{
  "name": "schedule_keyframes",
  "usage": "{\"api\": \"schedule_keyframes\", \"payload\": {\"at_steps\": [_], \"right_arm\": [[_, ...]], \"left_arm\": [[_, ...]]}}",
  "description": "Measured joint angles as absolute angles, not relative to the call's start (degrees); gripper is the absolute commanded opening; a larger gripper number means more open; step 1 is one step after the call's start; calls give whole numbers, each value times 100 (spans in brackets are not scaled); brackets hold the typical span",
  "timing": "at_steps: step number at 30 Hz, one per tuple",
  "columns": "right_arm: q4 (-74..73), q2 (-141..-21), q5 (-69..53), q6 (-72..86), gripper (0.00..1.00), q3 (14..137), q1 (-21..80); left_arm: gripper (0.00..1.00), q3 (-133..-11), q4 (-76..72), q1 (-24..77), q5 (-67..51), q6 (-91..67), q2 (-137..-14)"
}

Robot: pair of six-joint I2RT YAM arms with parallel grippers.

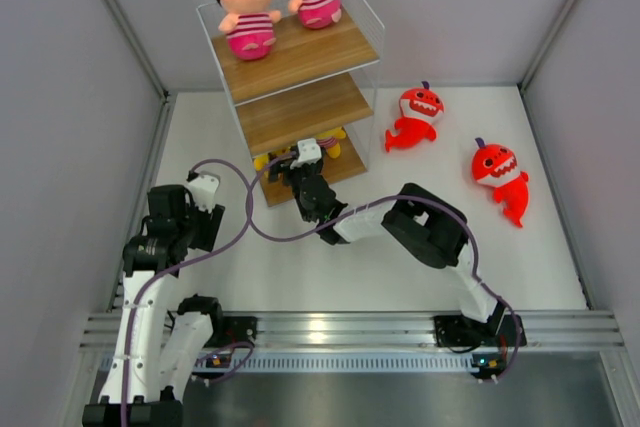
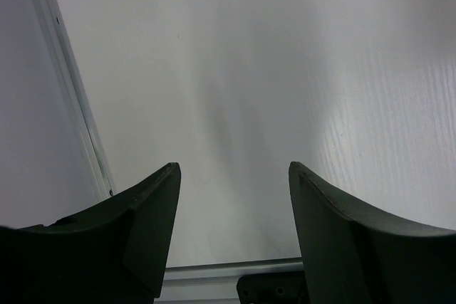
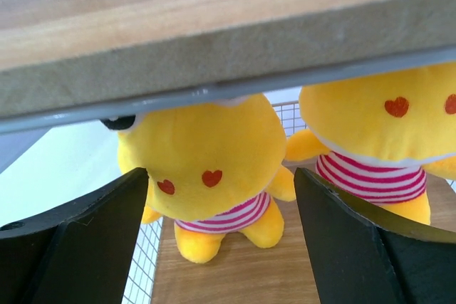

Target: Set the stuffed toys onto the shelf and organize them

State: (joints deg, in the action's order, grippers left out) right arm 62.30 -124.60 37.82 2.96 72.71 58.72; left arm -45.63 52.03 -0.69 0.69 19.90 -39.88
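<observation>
Two fingers of left gripper (image 2: 234, 170) stand apart over table (image 1: 330, 282), near its left edge. Shelf (image 1: 300, 112) at far edge: boy dolls (image 1: 245, 7) on top board, yellow dolls (image 3: 203, 154) on bottom board, one centred just beyond right gripper (image 3: 221, 174), jaws parted. Sharks (image 1: 415, 117) lie right of shelf.

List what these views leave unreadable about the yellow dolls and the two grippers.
Top external: the middle board and the right gripper hide nearly all of both yellow dolls on the bottom tier.
Right wrist: the board's edge covers the dolls' upper faces; the frame edge cuts the right-hand one.
Left wrist: past the left gripper only table shows, no toys or shelf.
</observation>
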Motion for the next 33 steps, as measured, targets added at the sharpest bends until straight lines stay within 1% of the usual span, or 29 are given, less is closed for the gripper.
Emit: {"api": "schedule_keyframes", "payload": {"at_steps": [10,24,29,33], "right_arm": [[6263,-12425,3717,333,86,7258,5872],[6235,-12070,3618,392,89,6770,5874],[5994,-11609,3612,386,88,6307,5937],[5513,-10847,3660,495,88,5686,6184]], "left_arm": [[68,-4563,5203,-69,69,1992,-3988],[68,-4563,5203,-69,69,2008,-3988],[68,-4563,5203,-69,69,2010,-3990],[68,-4563,5203,-69,71,2027,-3990]]}}
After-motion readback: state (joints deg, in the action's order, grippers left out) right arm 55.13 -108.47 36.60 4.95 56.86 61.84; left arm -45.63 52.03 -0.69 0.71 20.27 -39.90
